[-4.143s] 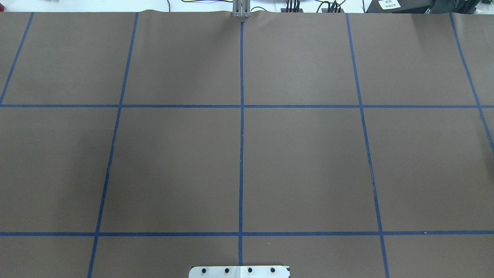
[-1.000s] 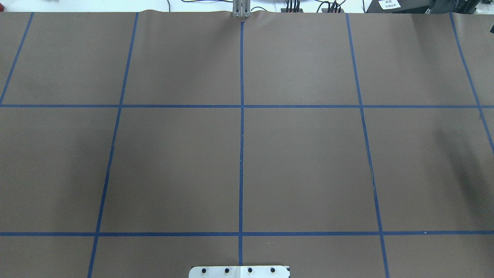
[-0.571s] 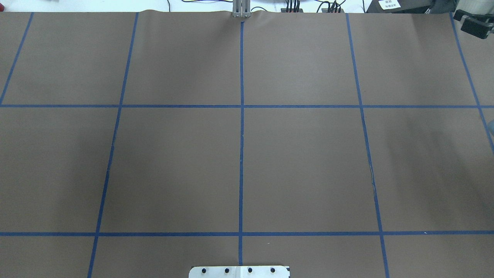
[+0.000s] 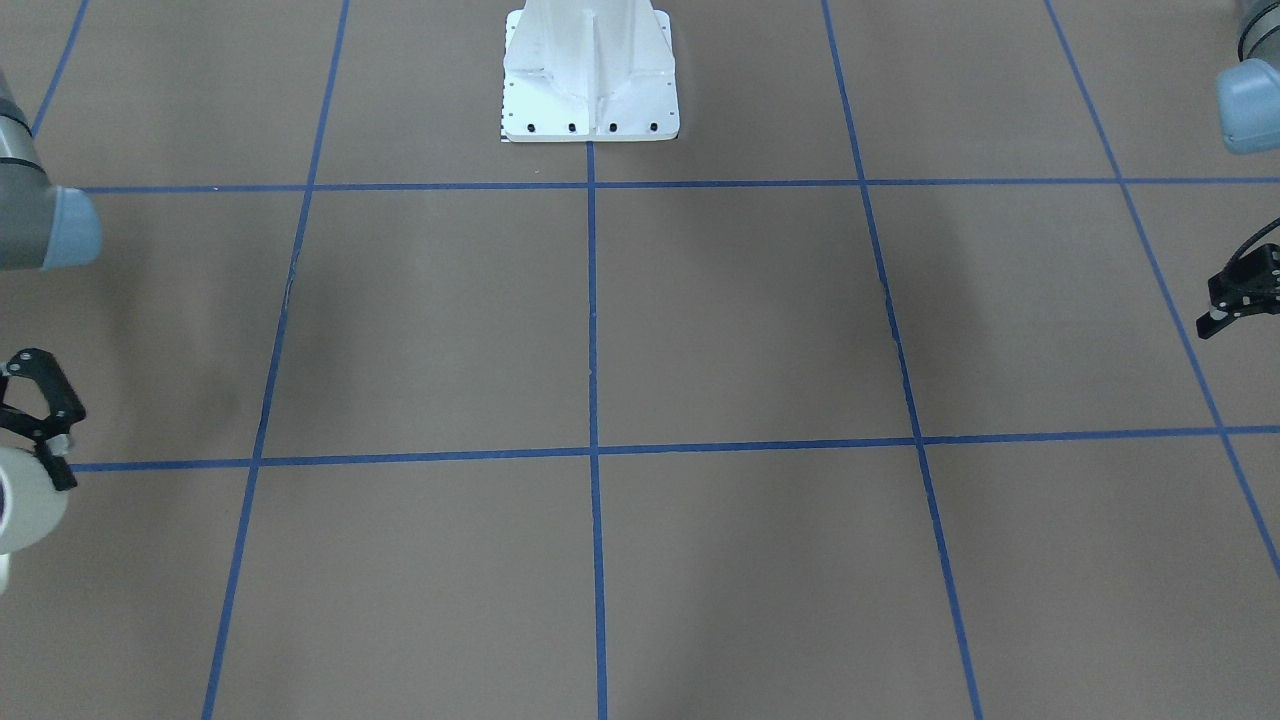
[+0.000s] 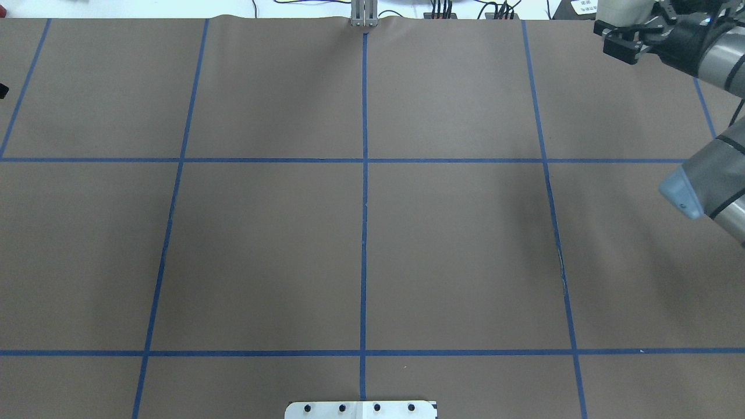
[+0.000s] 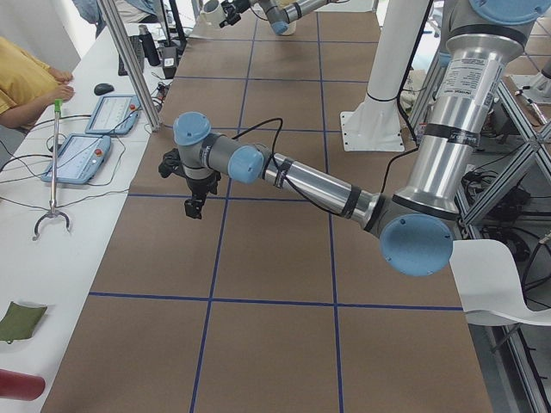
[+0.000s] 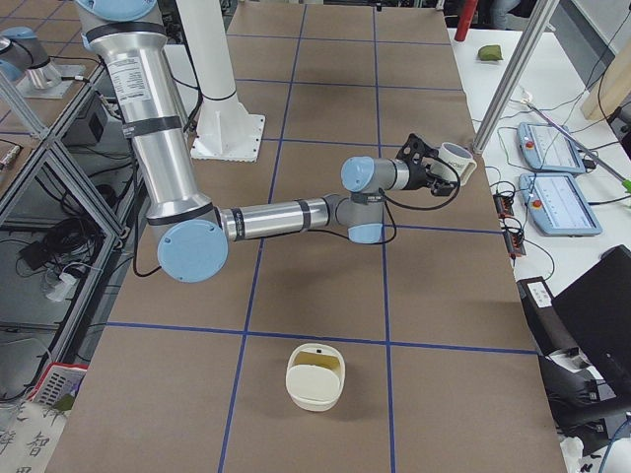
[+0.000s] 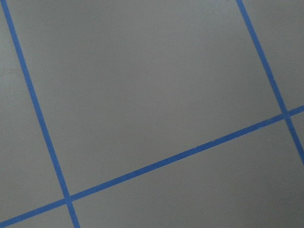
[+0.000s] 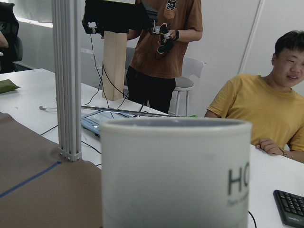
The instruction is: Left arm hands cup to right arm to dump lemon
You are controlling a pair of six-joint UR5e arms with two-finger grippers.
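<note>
**Front view.** My right gripper sits at the view's left edge, a finger against the white cup, which the frame cuts. My left gripper hangs at the view's right edge; I cannot tell whether its fingers are apart or together. Broad brown table, crossed by blue tape, lies between them. The white base stands at the far side.

**Overhead view.** The right gripper is over the far right corner, with the cup just beyond its fingers at the table's far edge. Only a black sliver of the left gripper shows at the left edge.

**Left side view.** The left gripper points down above the table, near the edge that faces the operators.

**Right side view.** The right gripper is clamped on the cup and holds it in the air at the operators' edge, near a metal post. A cream tub stands on the table, well apart from the cup and nearer the camera.

**Left wrist view.** Table and a tape crossing only; my fingers are out of view.

**Right wrist view.** The cup fills the lower middle, close ahead, with its rim level and the letters "HO" on its right side. Its inside is hidden. The post rises at the left, at the table's edge.
</note>
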